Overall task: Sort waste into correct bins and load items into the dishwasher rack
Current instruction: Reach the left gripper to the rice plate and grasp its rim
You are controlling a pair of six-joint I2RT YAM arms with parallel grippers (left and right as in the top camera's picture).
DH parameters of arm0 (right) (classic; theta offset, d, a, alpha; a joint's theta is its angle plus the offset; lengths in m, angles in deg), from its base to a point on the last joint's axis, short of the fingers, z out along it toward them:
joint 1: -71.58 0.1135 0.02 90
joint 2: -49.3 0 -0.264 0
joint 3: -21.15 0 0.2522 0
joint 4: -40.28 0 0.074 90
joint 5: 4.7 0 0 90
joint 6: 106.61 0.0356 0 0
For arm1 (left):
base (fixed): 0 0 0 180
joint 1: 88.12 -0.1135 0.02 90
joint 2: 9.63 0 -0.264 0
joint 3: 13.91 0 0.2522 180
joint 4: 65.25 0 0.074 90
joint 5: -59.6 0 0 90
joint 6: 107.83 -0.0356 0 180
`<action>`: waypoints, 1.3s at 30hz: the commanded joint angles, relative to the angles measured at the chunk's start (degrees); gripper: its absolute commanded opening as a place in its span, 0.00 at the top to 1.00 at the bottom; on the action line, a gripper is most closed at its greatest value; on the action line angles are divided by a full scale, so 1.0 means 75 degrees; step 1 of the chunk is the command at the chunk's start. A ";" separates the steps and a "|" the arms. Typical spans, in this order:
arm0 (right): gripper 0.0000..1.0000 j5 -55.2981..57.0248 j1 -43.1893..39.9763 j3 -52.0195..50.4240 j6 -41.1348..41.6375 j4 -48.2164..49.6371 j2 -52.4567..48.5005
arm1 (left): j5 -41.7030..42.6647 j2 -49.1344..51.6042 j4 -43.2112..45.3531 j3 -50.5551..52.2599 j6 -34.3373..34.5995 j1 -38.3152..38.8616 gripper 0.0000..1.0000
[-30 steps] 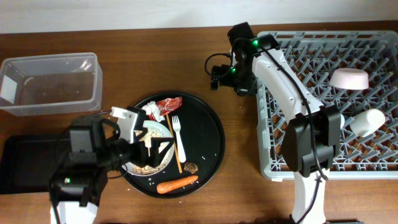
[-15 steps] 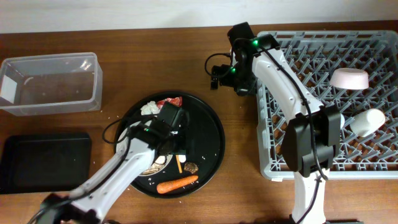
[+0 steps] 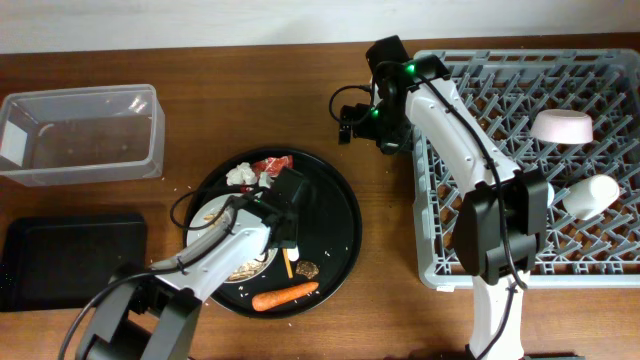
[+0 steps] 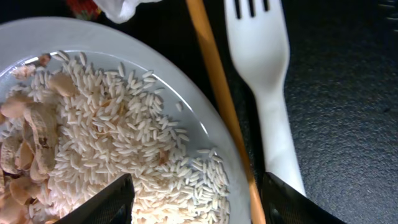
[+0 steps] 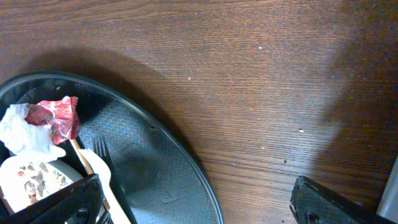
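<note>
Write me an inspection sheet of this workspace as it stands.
Surface: wooden table, with a few pale specks.
Job's things: clear tub and black rectangular tray at left. On the round black tray: plate with rice, wooden stick, fork, red wrapper, white paper, dark lump, carrot. In the rack: bowl, white cup.
Clutter: nothing seen.
Grippers: left gripper open, astride the plate's rim; right gripper open, empty, at the round black tray's edge.
Cables: black cable by the right wrist.
Surroundings: pale wall behind the table.
</note>
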 commanded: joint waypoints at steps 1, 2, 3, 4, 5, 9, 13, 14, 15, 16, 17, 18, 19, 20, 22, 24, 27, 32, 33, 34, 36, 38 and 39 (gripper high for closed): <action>0.01 -0.0032 -0.0032 0.0093 0.0009 0.0003 -0.0090 | -0.0513 0.0055 0.0029 -0.0119 -0.0070 0.0227 0.36; 0.01 -0.0032 -0.0032 0.0093 0.0009 0.0003 -0.0090 | -0.0513 0.0070 0.0029 -0.0119 -0.0070 0.0230 0.41; 0.01 -0.0029 -0.0032 0.0093 0.0009 0.0003 -0.0090 | -0.0513 0.0099 0.0038 -0.0119 -0.0070 0.0230 0.43; 0.01 -0.0029 -0.0032 0.0093 0.0009 0.0003 -0.0090 | -0.0513 0.0128 0.0041 -0.0119 -0.0070 0.0230 0.44; 0.01 -0.0029 -0.0032 0.0093 0.0009 0.0003 -0.0090 | -0.0513 0.0175 0.0044 -0.0119 -0.0070 0.0230 0.44; 0.01 -0.0029 -0.0032 0.0093 0.0009 0.0003 -0.0090 | -0.0510 0.0583 0.0041 -0.0119 -0.0070 0.0233 0.46; 0.01 -0.0029 -0.0032 0.0093 0.0009 0.0003 -0.0090 | -0.0513 0.0641 0.0076 -0.0119 -0.0070 0.0248 0.50; 0.01 -0.0029 -0.0032 0.0093 0.0009 0.0003 -0.0090 | -0.0513 0.0638 0.0076 -0.0122 -0.0073 0.0248 0.52; 0.02 -0.0029 -0.0032 0.0093 0.0009 0.0003 -0.0090 | -0.0533 0.0638 0.0076 -0.0122 -0.0073 0.0286 0.52; 0.01 -0.0029 -0.0032 0.0093 0.0009 0.0003 -0.0090 | -0.0635 0.0638 0.0073 -0.0137 -0.0073 0.0356 0.52; 0.01 -0.0032 -0.0032 0.0093 0.0009 0.0003 -0.0090 | -0.0775 0.0638 0.0070 -0.0152 -0.0073 0.0449 0.51; 0.01 -0.0032 -0.0032 0.0093 0.0009 0.0003 -0.0090 | -0.0930 0.0638 0.0067 -0.0172 -0.0073 0.0571 0.51; 0.01 -0.0029 -0.0032 0.0093 0.0009 0.0003 -0.0090 | -0.1043 0.0638 0.0073 -0.0178 -0.0070 0.0685 0.52; 0.01 -0.0029 -0.0032 0.0093 0.0009 0.0003 -0.0090 | -0.1125 0.0638 0.0073 -0.0178 -0.0070 0.0822 0.51; 0.01 -0.0029 -0.0032 0.0093 0.0009 0.0003 -0.0090 | -0.1142 0.0638 0.0073 -0.0178 -0.0070 0.0933 0.52; 0.01 -0.0029 -0.0032 0.0093 0.0009 0.0003 -0.0090 | -0.1142 0.0638 0.0070 -0.0178 -0.0070 0.0930 0.54; 0.01 -0.0029 -0.0032 0.0093 0.0009 0.0003 -0.0090 | -0.1142 0.0638 0.0055 -0.0178 -0.0070 0.0930 0.62; 0.01 -0.0032 -0.0032 0.0093 0.0009 0.0003 -0.0090 | -0.1271 0.0638 -0.0055 -0.0178 -0.0070 0.0930 0.73; 0.01 -0.0029 -0.0032 0.0093 0.0009 0.0003 -0.0090 | -0.1285 0.0638 -0.0055 -0.0178 -0.0070 0.0930 0.76; 0.01 -0.0029 -0.0032 0.0093 0.0009 0.0003 -0.0090 | -0.1285 0.0638 -0.0052 -0.0178 -0.0067 0.0930 0.78; 0.01 -0.0032 -0.0032 0.0093 0.0009 0.0003 -0.0090 | -0.1288 0.0638 -0.0050 -0.0178 -0.0070 0.0930 0.80; 0.01 -0.0029 -0.0032 0.0093 0.0009 0.0003 -0.0090 | -0.1288 0.0638 -0.0050 -0.0181 -0.0070 0.0930 0.81; 0.01 -0.0029 -0.0032 0.0093 0.0009 0.0003 -0.0090 | -0.1288 0.0638 -0.0050 -0.0187 -0.0070 0.0930 0.83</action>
